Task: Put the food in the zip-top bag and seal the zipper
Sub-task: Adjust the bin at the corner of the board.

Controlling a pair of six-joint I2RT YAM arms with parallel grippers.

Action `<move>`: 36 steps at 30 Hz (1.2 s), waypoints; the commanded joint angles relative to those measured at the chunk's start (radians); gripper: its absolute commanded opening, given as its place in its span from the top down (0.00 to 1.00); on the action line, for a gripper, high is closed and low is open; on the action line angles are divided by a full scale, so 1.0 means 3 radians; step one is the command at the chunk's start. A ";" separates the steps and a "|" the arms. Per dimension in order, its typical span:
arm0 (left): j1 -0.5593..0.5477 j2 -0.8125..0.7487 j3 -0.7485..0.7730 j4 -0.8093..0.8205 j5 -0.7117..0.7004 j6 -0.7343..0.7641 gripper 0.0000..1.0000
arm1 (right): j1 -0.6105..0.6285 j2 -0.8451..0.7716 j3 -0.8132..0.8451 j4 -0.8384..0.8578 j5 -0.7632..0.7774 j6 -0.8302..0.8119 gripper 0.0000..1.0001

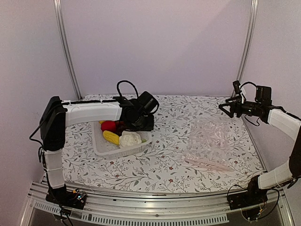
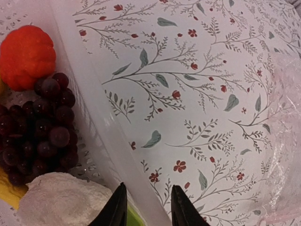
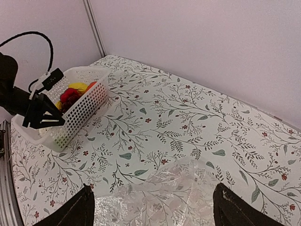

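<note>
The food lies in a white slotted basket [image 1: 101, 149]: red fruit [image 1: 108, 125], yellow corn [image 1: 111, 137] and white cauliflower [image 1: 130, 139]. The left wrist view shows an orange fruit [image 2: 26, 56], dark purple grapes [image 2: 40, 132] and the cauliflower [image 2: 61, 202]. My left gripper [image 2: 146, 209] is open, with its fingers astride the basket's right wall [image 2: 108, 141]. The clear zip-top bag [image 1: 209, 141] lies flat at the right, with its pinkish zipper [image 1: 207, 165] along the near edge. My right gripper [image 1: 226, 109] is open and empty, raised above the bag's far end [image 3: 188, 197].
The table has a floral cloth [image 1: 174, 117]. Pale walls and metal posts [image 1: 66, 47] close the back and sides. The basket [image 3: 80, 103] and my left gripper [image 3: 44, 117] show at the left of the right wrist view.
</note>
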 commanded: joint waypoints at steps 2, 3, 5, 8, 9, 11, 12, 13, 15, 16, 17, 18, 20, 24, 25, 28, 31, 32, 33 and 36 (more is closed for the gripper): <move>-0.0294 0.0019 0.0159 0.0010 0.0045 0.0429 0.56 | 0.0012 0.0108 0.0095 -0.0037 -0.0055 0.0049 0.15; -0.0305 -0.0025 0.0220 -0.0113 -0.0101 0.0466 0.49 | 0.0012 0.0118 0.0096 -0.0043 -0.0059 0.0051 0.15; -0.0300 -0.0200 0.0229 -0.0278 -0.0453 0.0519 0.36 | 0.0012 0.0122 0.0099 -0.0044 -0.0060 0.0057 0.15; -0.0222 -0.0551 0.0025 -0.0384 -0.0931 0.0556 0.26 | 0.0012 0.0108 0.0101 -0.0046 -0.0054 0.0053 0.15; -0.0145 -0.0678 -0.0088 -0.0396 -0.0983 0.0555 0.25 | 0.0012 0.0107 0.0101 -0.0046 -0.0054 0.0052 0.15; 0.0081 -0.0884 -0.0321 -0.0499 -0.0974 0.0429 0.24 | 0.0012 0.0092 0.0101 -0.0054 -0.0057 0.0048 0.15; 0.0223 -0.0977 -0.0449 -0.0559 -0.0907 0.0352 0.23 | 0.0012 0.0092 0.0101 -0.0055 -0.0055 0.0043 0.15; 0.0356 -0.1069 -0.0596 -0.0571 -0.0818 0.0294 0.23 | 0.0012 0.0091 0.0101 -0.0056 -0.0060 0.0042 0.15; 0.0603 -0.1273 -0.0905 -0.0496 -0.0667 0.0217 0.23 | 0.0012 0.0091 0.0105 -0.0057 -0.0065 0.0039 0.15; 0.0730 -0.1367 -0.1108 -0.0429 -0.0582 0.0196 0.24 | 0.0012 0.0094 0.0106 -0.0056 -0.0063 0.0037 0.15; 0.0828 -0.1459 -0.1252 -0.0339 -0.0472 0.0190 0.24 | 0.0012 0.0098 0.0106 -0.0061 -0.0061 0.0033 0.15; 0.0916 -0.1533 -0.1388 -0.0255 -0.0359 0.0167 0.25 | 0.0012 0.0105 0.0110 -0.0065 -0.0062 0.0032 0.15; 0.1067 -0.1655 -0.1610 -0.0142 -0.0198 0.0090 0.29 | 0.0012 0.0126 0.0125 -0.0083 -0.0067 0.0032 0.15; 0.1233 -0.1639 -0.1848 -0.0027 0.0030 0.0056 0.36 | 0.0012 0.0165 0.0142 -0.0113 -0.0100 0.0027 0.16; 0.1256 -0.1610 -0.1865 -0.0022 0.0038 0.0058 0.39 | 0.0012 0.0168 0.0142 -0.0112 -0.0104 0.0027 0.16; 0.1318 -0.1519 -0.1893 0.0024 0.0079 0.0103 0.47 | 0.0014 0.0178 0.0146 -0.0116 -0.0098 0.0026 0.16; 0.1371 -0.1450 -0.1884 0.0094 0.0083 0.0199 0.57 | 0.0012 0.0178 0.0151 -0.0123 -0.0066 0.0022 0.16; 0.1385 -0.1426 -0.1871 0.0120 0.0072 0.0244 0.60 | 0.0012 0.0170 0.0160 -0.0125 -0.0033 0.0021 0.17; 0.1395 -0.1406 -0.1856 0.0147 0.0063 0.0298 0.66 | 0.0012 0.0157 0.0182 -0.0148 0.0006 0.0029 0.18; 0.1428 -0.1344 -0.1833 0.0291 0.0086 0.0516 0.71 | 0.0028 0.0097 0.0324 -0.0407 0.0027 -0.0041 0.22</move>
